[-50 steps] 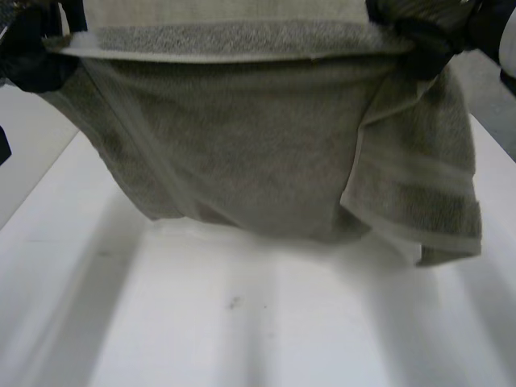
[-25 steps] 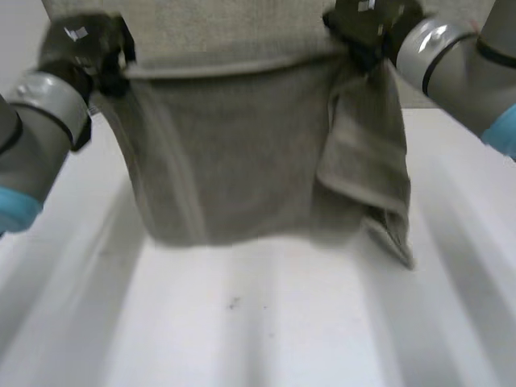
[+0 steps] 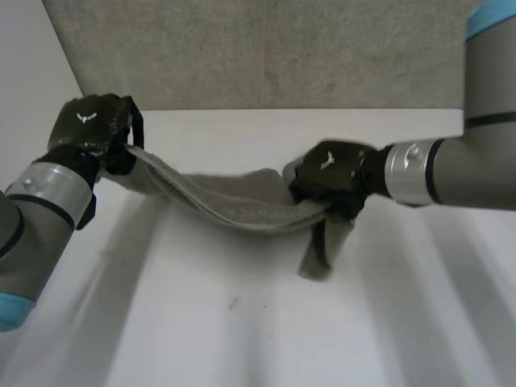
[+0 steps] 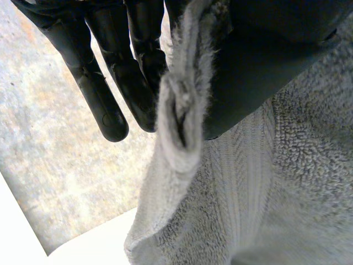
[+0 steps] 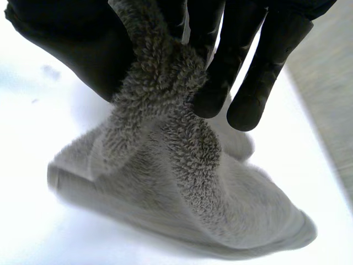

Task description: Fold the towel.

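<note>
The grey-green towel point(image 3: 234, 205) is strung between the two hands above the white bench point(image 3: 242, 339), sagging in a shallow curve in the middle. The left hand point(image 3: 93, 129) holds one end at the higher side, and the right hand point(image 3: 330, 177) holds the other end lower, near the middle of the bench. From the right hand a short tail of cloth hangs down towards the bench top.

In the left wrist view, the left hand point(image 4: 265, 66) pinches a rolled edge of the towel point(image 4: 265, 187) between its thumb and one finger, while the other fingers point(image 4: 107, 99) stretch straight out beside the cloth. A woven ribbed band runs along the towel below the hand. The grey speckled floor point(image 4: 55, 165) lies beyond.

In the right wrist view, the right hand point(image 5: 71, 49) has a bunched fold of the towel point(image 5: 182, 182) clamped between its thumb and its fingers point(image 5: 259, 83). The rest of the cloth spreads out beneath it and hangs above the bench point(image 5: 33, 232).

Each hand carries a small white mark on its back in the head view, too small to read. The same floor point(image 3: 266, 48) shows past the far edge of the bench
</note>
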Motion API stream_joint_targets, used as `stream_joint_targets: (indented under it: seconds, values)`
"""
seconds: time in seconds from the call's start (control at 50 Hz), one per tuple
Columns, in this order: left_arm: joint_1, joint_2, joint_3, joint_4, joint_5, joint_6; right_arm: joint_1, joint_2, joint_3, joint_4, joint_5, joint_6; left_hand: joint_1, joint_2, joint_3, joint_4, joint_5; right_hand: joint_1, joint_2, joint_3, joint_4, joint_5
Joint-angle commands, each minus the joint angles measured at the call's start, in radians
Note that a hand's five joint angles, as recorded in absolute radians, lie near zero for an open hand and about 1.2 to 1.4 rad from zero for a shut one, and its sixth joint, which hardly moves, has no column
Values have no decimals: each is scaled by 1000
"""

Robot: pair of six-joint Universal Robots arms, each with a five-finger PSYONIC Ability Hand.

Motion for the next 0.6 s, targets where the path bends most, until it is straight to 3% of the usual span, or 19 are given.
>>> stream_joint_targets:
  seconds: [0.02, 0.12, 0.18, 0.24, 0.28, 0.34, 0.38, 0.6]
  values:
    - [7, -17, -41, 42, 4, 1, 16, 82, 37, -114, 66, 58, 190, 178, 179, 178, 186, -64, -40, -69, -65, -66]
    - [11, -23, -33, 45, 4, 1, 34, 74, 88, -320, 83, 262, 190, 178, 179, 178, 186, -126, -102, -131, -126, -128]
    - [13, -23, -32, 45, 4, 1, 36, 68, 108, -356, 84, 296, 190, 178, 179, 178, 186, -170, -146, -175, -170, -172]
    - [14, -23, -29, 45, 4, 1, 37, 51, 151, -405, 86, 356, 190, 178, 179, 178, 186, -290, -266, -295, -291, -292]
    - [14, -25, -30, 45, 4, 1, 37, 28, 203, -431, 92, 395, 190, 178, 179, 178, 186, -594, -570, -599, -595, -596]
    - [14, -26, -32, 45, 4, 1, 37, 18, 229, -445, 101, 418, 190, 178, 179, 178, 186, -719, -695, -724, -719, -721]
    - [14, -28, -35, 46, 4, 1, 37, -7, 287, -485, 130, 475, 190, 178, 179, 178, 186, -929, -905, -934, -930, -932]
    - [18, -63, -32, 46, 2, 1, 19, -191, 575, -716, 239, 720, 190, 178, 179, 178, 186, -1158, -1134, -1163, -1158, -1160]
